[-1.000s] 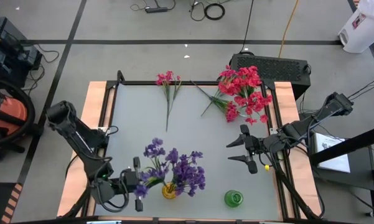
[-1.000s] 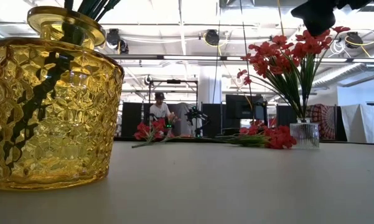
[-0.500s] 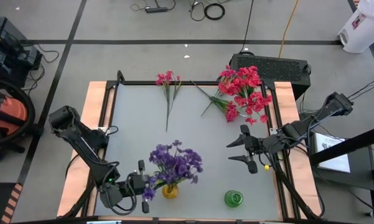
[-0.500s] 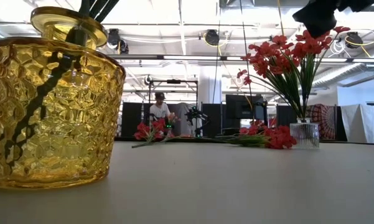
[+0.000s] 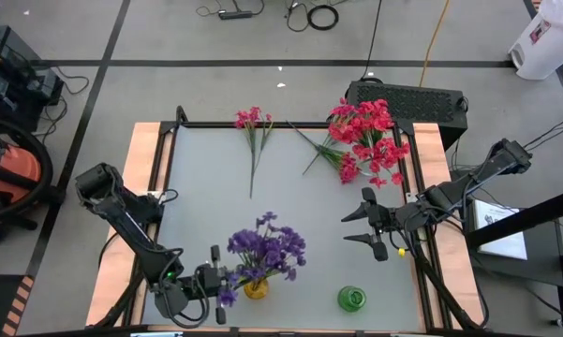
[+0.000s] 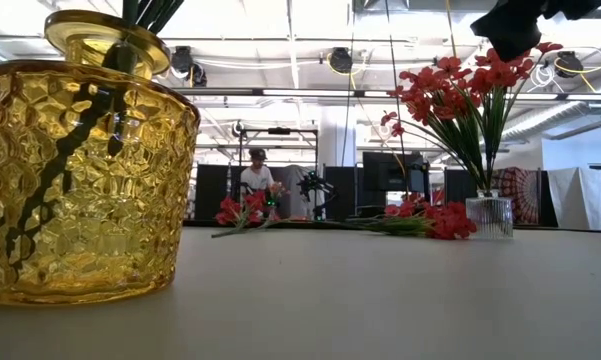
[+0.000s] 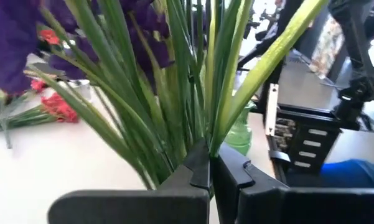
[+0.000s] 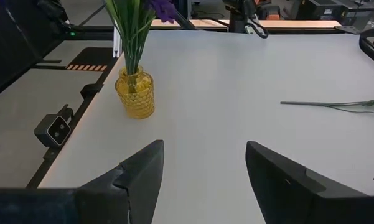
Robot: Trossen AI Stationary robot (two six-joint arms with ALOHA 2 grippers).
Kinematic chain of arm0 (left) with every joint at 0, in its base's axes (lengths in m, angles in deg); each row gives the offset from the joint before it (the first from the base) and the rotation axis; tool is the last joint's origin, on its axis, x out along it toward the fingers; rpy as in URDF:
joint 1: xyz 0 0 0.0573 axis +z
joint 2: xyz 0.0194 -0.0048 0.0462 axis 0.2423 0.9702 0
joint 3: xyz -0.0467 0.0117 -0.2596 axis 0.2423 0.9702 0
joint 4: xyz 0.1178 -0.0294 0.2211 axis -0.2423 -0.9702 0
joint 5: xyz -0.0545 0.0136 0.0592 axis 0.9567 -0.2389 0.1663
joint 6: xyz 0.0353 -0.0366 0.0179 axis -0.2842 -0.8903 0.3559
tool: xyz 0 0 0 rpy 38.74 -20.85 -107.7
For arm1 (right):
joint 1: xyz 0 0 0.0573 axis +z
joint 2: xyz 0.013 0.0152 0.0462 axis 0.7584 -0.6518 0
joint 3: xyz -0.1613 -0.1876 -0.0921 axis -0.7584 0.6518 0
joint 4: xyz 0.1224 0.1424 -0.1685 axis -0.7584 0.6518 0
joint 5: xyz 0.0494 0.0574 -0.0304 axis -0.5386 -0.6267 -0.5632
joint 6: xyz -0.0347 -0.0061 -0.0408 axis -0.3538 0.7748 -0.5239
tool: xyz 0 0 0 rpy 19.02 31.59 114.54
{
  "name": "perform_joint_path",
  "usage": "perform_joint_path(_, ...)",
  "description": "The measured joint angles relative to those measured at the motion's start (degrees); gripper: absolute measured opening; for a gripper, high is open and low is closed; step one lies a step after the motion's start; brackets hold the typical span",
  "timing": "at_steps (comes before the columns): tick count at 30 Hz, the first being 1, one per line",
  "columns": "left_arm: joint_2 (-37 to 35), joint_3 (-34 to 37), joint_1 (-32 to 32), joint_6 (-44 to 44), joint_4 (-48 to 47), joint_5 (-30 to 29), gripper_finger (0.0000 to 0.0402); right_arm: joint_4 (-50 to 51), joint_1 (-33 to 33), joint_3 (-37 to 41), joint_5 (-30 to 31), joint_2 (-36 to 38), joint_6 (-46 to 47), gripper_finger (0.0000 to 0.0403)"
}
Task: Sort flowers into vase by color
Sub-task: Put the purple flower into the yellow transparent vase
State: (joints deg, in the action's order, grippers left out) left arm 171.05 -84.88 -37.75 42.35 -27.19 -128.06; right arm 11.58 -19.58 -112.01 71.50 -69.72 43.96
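Three vases (image 5: 255, 287) | one purple bunch (image 5: 265, 248) pinched by left gripper (image 5: 216, 282) | right gripper (image 5: 366, 227) open, empty

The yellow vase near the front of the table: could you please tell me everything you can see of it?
The yellow vase is a squat amber jar of what looks like dimpled, translucent glass, with a narrower neck and flared rim. It stands upright on the white table near the front edge, left of the small green vase. Green stems of the purple flowers sit inside it and show through its wall, blossoms spreading above. The left gripper is beside it, shut; it does not touch the glass.
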Motion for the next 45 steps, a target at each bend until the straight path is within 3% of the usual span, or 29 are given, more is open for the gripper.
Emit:
perform_joint_path(13,0.0,0.0,0.0,1.5,-2.8,4.6,0.0007,0.7,0.1,0.0,-3.4,0.0,0.0,0.0219)
perform_joint_path(25,0.0,0.0,0.1,1.6,-5.0,4.6,0.0068,0.7,3.9,0.0,-6.3,0.0,0.2,0.0219)
perform_joint_path(36,-0.3,0.0,-0.5,1.5,-4.9,4.6,0.0170,0.6,4.5,0.0,-6.0,0.0,0.2,0.0219)
perform_joint_path(45,-2.5,0.0,-4.6,2.1,-4.9,4.6,0.0180,0.6,4.5,0.0,-6.0,0.0,0.2,0.0219)
